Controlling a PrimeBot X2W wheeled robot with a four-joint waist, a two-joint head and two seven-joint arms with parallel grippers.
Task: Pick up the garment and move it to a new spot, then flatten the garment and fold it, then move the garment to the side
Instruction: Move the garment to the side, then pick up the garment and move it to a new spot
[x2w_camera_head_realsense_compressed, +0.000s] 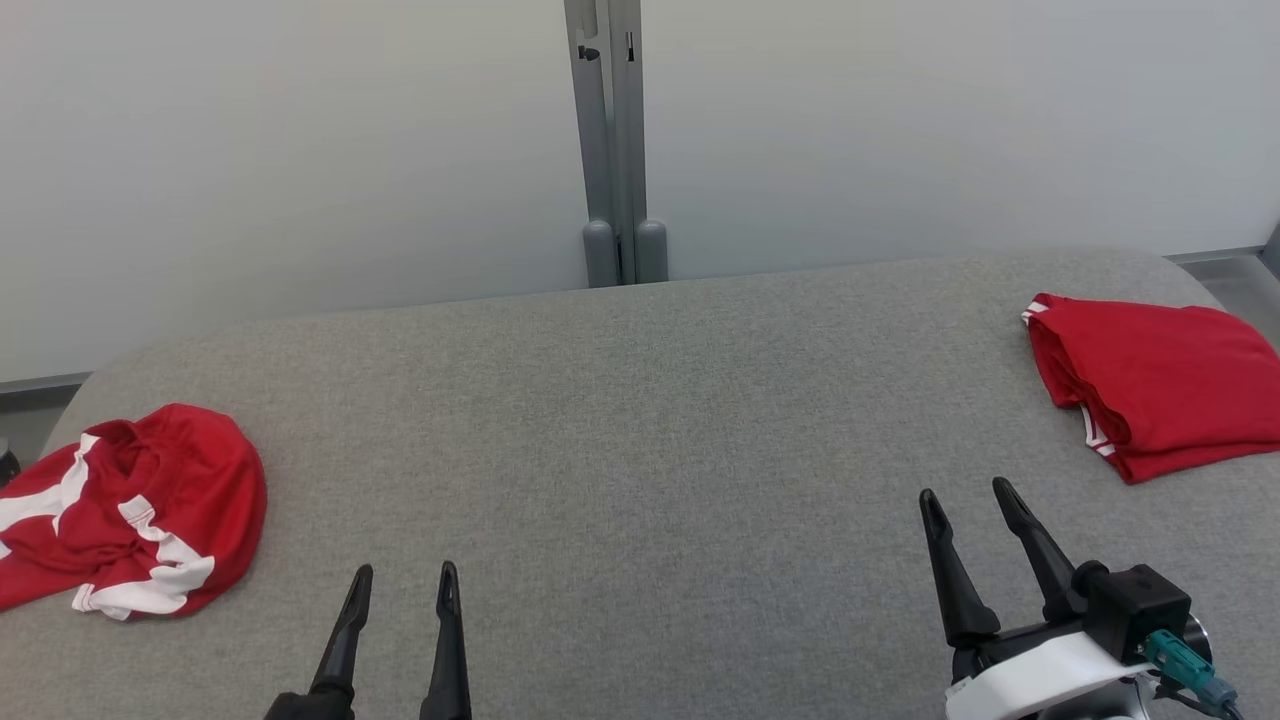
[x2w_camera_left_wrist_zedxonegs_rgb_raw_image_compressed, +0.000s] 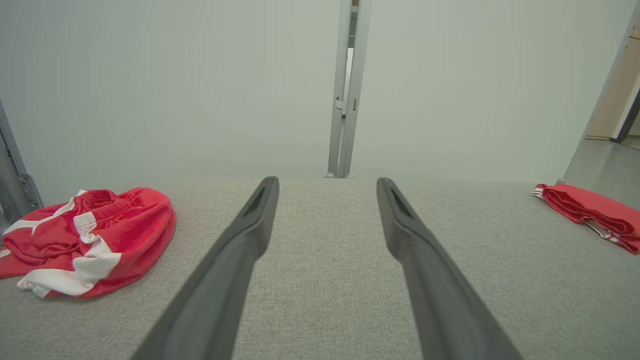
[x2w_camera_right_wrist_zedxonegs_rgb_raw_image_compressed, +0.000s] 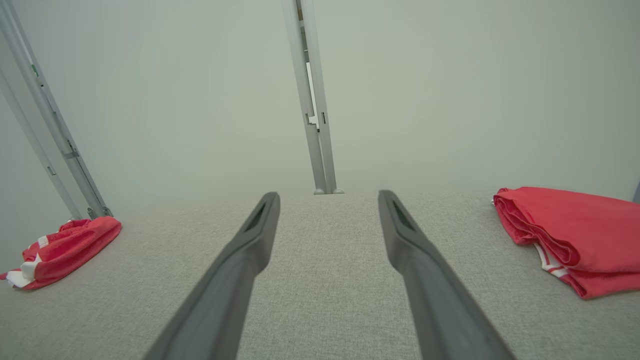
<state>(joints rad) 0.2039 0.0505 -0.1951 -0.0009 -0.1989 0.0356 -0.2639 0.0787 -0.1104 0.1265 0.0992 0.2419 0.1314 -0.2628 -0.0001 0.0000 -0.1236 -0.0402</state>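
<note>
A crumpled red garment with white stripes (x2w_camera_head_realsense_compressed: 130, 505) lies bunched at the left edge of the grey table (x2w_camera_head_realsense_compressed: 640, 420); it also shows in the left wrist view (x2w_camera_left_wrist_zedxonegs_rgb_raw_image_compressed: 95, 237) and the right wrist view (x2w_camera_right_wrist_zedxonegs_rgb_raw_image_compressed: 60, 250). A second red garment (x2w_camera_head_realsense_compressed: 1155, 380), folded flat, rests at the far right (x2w_camera_left_wrist_zedxonegs_rgb_raw_image_compressed: 595, 212) (x2w_camera_right_wrist_zedxonegs_rgb_raw_image_compressed: 575, 235). My left gripper (x2w_camera_head_realsense_compressed: 404, 578) stands open near the front edge, just right of the crumpled garment and apart from it. My right gripper (x2w_camera_head_realsense_compressed: 967, 495) is open too, in front of the folded garment. Nothing sits between either pair of fingers (x2w_camera_left_wrist_zedxonegs_rgb_raw_image_compressed: 250, 225) (x2w_camera_right_wrist_zedxonegs_rgb_raw_image_compressed: 250, 240).
A grey metal post (x2w_camera_head_realsense_compressed: 615, 140) rises behind the table's far edge, between pale wall panels. Another slanted metal frame (x2w_camera_right_wrist_zedxonegs_rgb_raw_image_compressed: 45, 130) stands at the far left. The rounded table corners fall away at left and right, with floor (x2w_camera_head_realsense_compressed: 1235, 285) beyond.
</note>
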